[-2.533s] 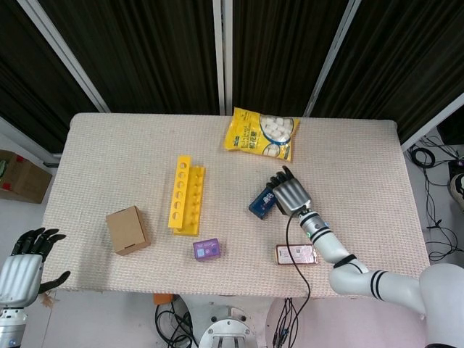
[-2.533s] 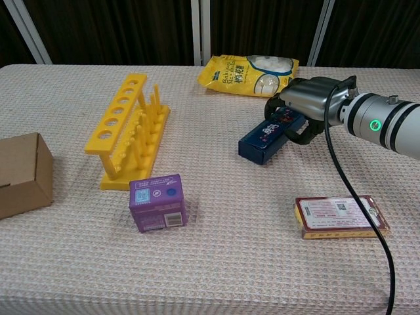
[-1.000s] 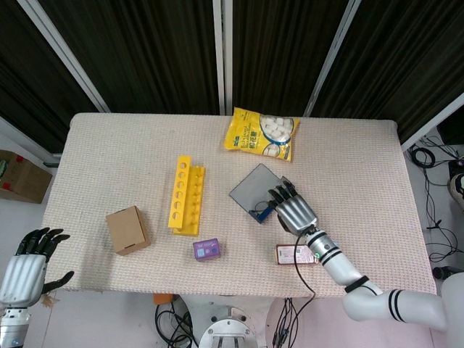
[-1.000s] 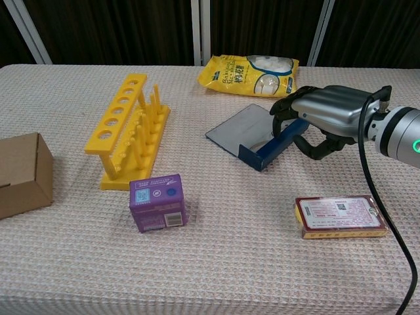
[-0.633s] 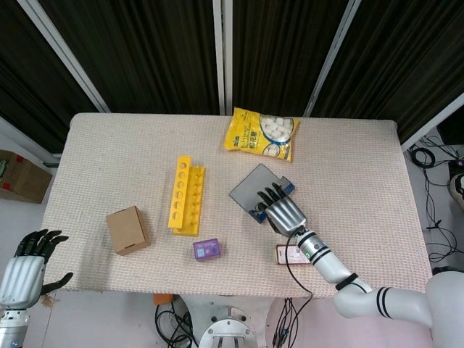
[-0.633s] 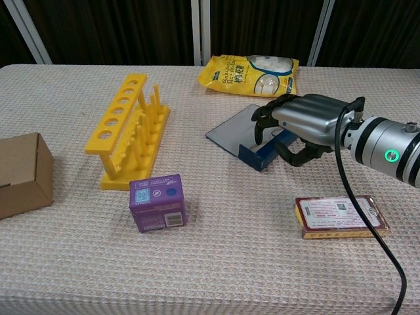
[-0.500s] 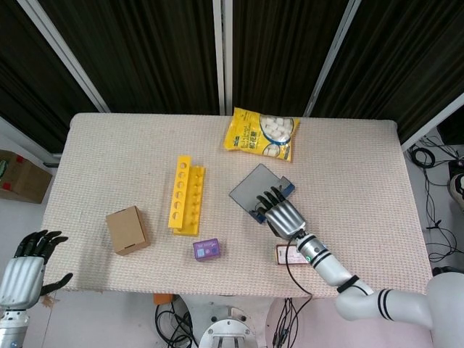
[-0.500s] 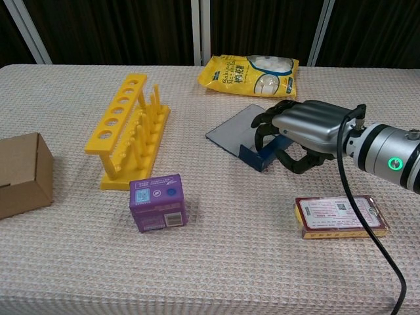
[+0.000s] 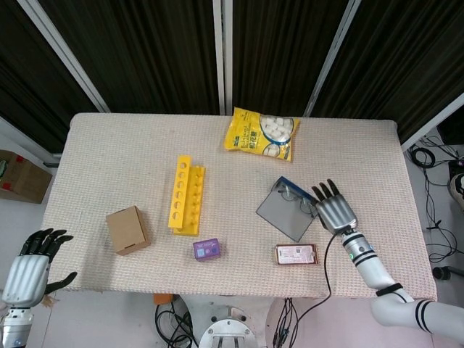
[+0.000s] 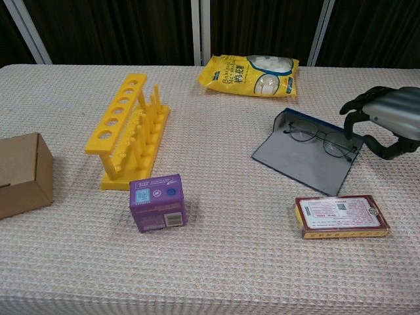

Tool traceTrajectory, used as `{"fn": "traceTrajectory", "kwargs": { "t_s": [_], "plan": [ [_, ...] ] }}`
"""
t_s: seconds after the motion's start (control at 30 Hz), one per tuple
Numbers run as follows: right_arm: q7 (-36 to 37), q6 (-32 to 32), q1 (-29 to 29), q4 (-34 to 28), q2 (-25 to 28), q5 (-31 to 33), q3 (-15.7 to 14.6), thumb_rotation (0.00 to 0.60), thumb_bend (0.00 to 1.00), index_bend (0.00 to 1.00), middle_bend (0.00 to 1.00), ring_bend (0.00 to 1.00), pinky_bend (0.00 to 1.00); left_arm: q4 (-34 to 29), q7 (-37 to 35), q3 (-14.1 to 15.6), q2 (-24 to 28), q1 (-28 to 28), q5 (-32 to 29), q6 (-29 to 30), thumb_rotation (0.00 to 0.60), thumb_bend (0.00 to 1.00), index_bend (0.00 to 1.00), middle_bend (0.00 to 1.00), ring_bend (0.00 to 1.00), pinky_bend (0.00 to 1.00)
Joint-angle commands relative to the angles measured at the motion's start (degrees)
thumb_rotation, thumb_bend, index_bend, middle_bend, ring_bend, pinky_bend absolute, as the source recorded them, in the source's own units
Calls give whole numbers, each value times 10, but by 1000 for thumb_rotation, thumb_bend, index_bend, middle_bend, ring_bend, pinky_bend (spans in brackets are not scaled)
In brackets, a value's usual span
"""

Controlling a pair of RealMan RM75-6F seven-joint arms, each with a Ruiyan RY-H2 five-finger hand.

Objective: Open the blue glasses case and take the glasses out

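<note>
Fingers of right hand [image 10: 384,121] spread, holding nothing | glasses [image 10: 320,141] in open blue case [image 10: 308,157], 9 o'clock | risk: hooking case (judgement)

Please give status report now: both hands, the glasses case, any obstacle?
Right hand empty, fingers curled, beside glasses case. Left hand open, off the table. Case open flat, glasses resting inside, not yet out. Nothing blocking.

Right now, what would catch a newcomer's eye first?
The blue glasses case lies flat open right of centre, with the glasses resting on it. The right hand hovers just right of it, holding nothing. Behind sits a yellow snack bag; further left stands a yellow tube rack.
</note>
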Motion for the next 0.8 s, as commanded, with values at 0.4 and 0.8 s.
{"fn": "traceTrajectory", "kwargs": {
  "t_s": [0.4,0.8],
  "plan": [
    [50,-70,48,76,-61,80,98,600,628,340,132,48,11,-9,6,3,7,6,-3,4,600,93,277,202,120,141],
    [28,-120,82,53,-93,120,104,600,605,339,138,36,1,6,-11,4,4,14,-10,12,600,92,277,202,120,141]
  ]
}}
